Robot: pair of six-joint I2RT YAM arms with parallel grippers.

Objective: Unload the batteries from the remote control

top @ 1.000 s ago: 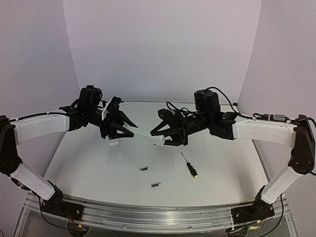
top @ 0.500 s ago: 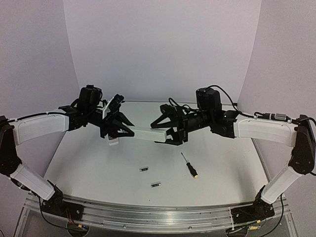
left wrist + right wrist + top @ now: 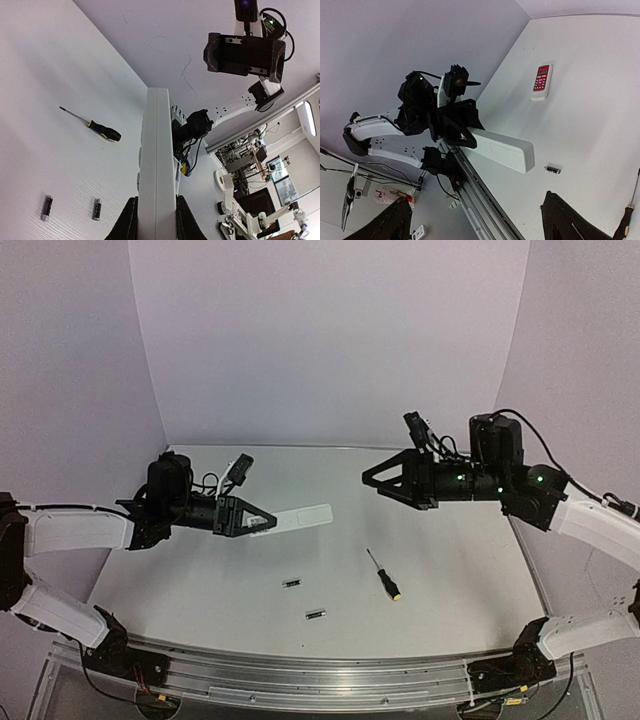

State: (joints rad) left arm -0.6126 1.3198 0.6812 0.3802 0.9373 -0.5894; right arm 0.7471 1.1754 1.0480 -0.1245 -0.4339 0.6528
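- Moved since a second ago: your right claw (image 3: 375, 481) has let go of the remote (image 3: 300, 517) and drawn back to the right side of the bench (image 3: 450, 560). Your left arm has sunk lower.
- Your right claw: jaws spread wide, nothing between them, well apart from the remote.
- Your left claw (image 3: 262, 523): pinched narrow on one end of the remote, which it carries alone.
- One remote: white, long, held clear above the bench, free end pointing right.
- Two batteries (image 3: 291, 583) (image 3: 315, 615): out of the remote, lying loose on the bench towards its front edge, near each other but apart.
- One screwdriver (image 3: 384, 575): black-and-yellow handle, flat on the bench, just right of the batteries.
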